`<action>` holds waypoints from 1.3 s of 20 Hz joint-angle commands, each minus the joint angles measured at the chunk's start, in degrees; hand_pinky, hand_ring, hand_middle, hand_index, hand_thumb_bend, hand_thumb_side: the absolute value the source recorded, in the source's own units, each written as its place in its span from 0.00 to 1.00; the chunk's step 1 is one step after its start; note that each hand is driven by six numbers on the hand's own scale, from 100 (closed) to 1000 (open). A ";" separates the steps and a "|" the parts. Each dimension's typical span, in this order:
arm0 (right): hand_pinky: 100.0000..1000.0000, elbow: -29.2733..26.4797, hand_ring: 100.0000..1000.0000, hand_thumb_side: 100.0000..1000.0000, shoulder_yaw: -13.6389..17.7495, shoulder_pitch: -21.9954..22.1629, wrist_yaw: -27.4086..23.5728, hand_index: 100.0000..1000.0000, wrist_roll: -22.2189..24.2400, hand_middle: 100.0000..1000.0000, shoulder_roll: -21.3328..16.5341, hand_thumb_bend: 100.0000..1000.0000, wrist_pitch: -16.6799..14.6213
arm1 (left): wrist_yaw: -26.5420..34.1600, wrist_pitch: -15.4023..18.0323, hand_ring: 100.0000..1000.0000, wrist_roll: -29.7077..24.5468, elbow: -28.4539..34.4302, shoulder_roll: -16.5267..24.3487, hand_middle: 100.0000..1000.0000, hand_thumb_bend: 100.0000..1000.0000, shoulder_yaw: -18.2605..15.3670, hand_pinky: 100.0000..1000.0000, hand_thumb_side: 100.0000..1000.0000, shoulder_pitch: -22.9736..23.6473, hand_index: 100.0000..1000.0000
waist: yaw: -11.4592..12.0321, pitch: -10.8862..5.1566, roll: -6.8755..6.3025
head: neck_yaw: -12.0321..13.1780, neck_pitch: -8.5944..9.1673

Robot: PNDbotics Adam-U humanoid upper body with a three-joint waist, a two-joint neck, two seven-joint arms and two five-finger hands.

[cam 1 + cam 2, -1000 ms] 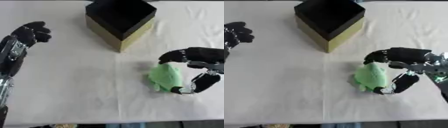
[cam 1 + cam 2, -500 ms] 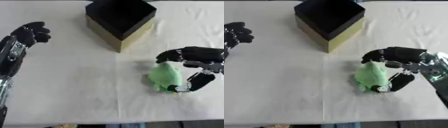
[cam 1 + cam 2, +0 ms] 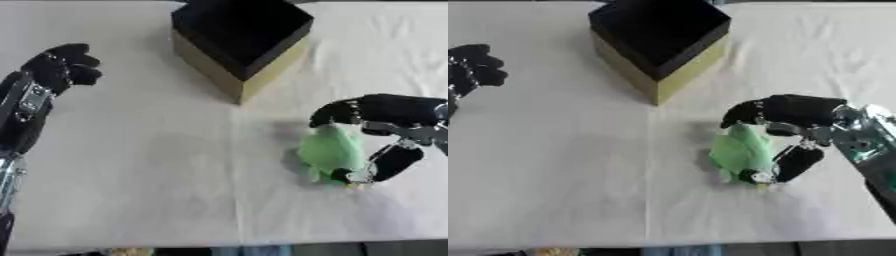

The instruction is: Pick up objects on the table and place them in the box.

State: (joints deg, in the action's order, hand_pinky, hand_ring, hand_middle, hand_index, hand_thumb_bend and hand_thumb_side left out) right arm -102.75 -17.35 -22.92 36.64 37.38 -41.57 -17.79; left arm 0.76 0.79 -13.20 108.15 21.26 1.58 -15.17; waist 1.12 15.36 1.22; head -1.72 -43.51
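The right hand (image 3: 394, 120) is curling its fingers (image 3: 337, 111) and thumb around the green soft toy (image 3: 331, 150) on the desk (image 3: 131, 150). The black box (image 3: 242, 37) is waiting beyond the fingers. The left hand (image 3: 52, 70) is open, holding nothing.

Both views look steeply down from head height onto the desk (image 3: 131, 150), facing forward, so its far edge runs along the top of each. They sit side by side and share almost the whole scene: the black-lined box (image 3: 242, 37) near the top centre and the green object (image 3: 742, 150) at lower right. In the right eye view everything sits further left, so the left robot hand (image 3: 61, 67) is cut by its left border.
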 commanded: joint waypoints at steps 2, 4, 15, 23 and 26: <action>0.74 0.37 0.79 0.46 0.22 -0.91 1.65 0.91 -0.25 0.87 -0.61 0.34 -0.54 | -0.13 0.09 0.70 -0.15 0.64 1.17 0.67 0.42 -0.08 0.75 0.89 -0.39 0.85 | 0.01 -1.02 0.04 | -0.18 -0.57; 0.74 0.62 0.79 0.45 0.18 -0.96 2.44 0.91 -0.29 0.86 -0.56 0.34 -0.76 | -0.14 0.09 0.70 -0.16 0.64 1.18 0.67 0.42 -0.09 0.75 0.90 -0.39 0.85 | 0.04 -1.03 0.06 | -0.19 -0.59; 0.65 1.25 0.58 0.28 0.51 -1.17 5.52 0.76 -2.88 0.57 -0.52 0.25 -2.07 | -0.13 0.03 0.70 -0.19 0.63 1.20 0.67 0.42 -0.07 0.75 0.90 -0.42 0.85 | 0.07 -1.17 0.13 | -0.18 -0.59; 0.56 0.49 0.40 0.19 1.38 -1.30 6.44 0.55 -8.83 0.36 -1.04 0.21 -2.82 | -0.14 0.03 0.71 -0.22 0.66 1.36 0.67 0.42 -0.06 0.75 0.91 -0.42 0.85 | 0.04 -1.30 0.22 | -0.14 -0.61; 0.55 -0.16 0.37 0.18 1.84 -1.48 6.47 0.52 -10.60 0.34 -1.52 0.21 -2.86 | -0.14 0.04 0.71 -0.26 0.68 1.49 0.67 0.42 -0.02 0.75 0.91 -0.43 0.85 | -0.05 -1.37 0.31 | -0.12 -0.61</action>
State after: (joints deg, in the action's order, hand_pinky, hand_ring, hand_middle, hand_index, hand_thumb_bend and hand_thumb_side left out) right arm -101.72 -16.54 -23.68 42.74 27.71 -41.20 -20.65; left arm 0.76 0.76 -13.28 108.15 21.27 1.59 -15.17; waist 1.12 15.10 1.54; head -1.73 -43.81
